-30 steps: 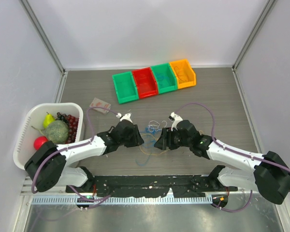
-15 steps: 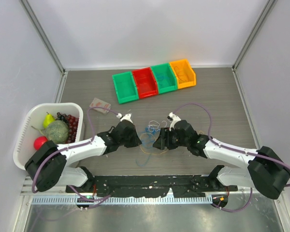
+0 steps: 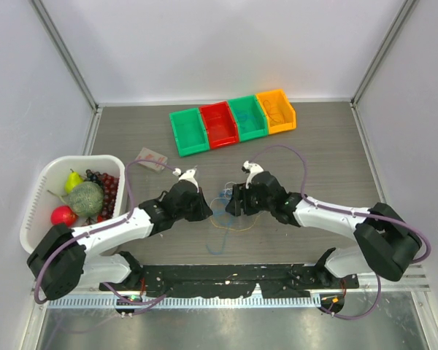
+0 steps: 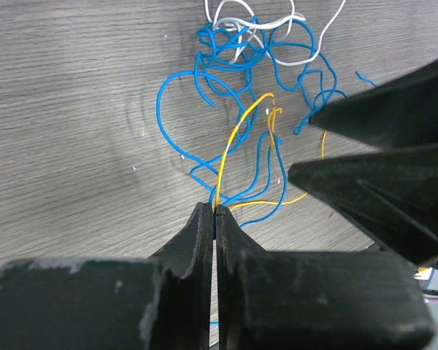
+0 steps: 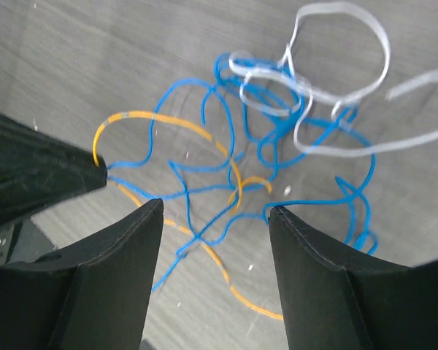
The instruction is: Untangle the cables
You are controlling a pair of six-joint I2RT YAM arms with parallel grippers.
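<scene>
The cables lie tangled mid-table: a blue one, a whitish one and an orange-yellow one. My left gripper is at the tangle's left edge. In the left wrist view it is shut on the orange-yellow cable, which rises toward the blue loops and whitish loops. My right gripper faces it from the right. It is open, hovering over the blue cable and orange-yellow cable, with the whitish cable beyond.
Four small bins stand at the back: green, red, green, orange. A white basket of fruit is at the left. A small packet lies near it. The two grippers are a few centimetres apart.
My right gripper has moved left and a little away from the bases, closer to the tangle and the left gripper. The left gripper has shifted slightly, and has closed on the orange-yellow cable.
</scene>
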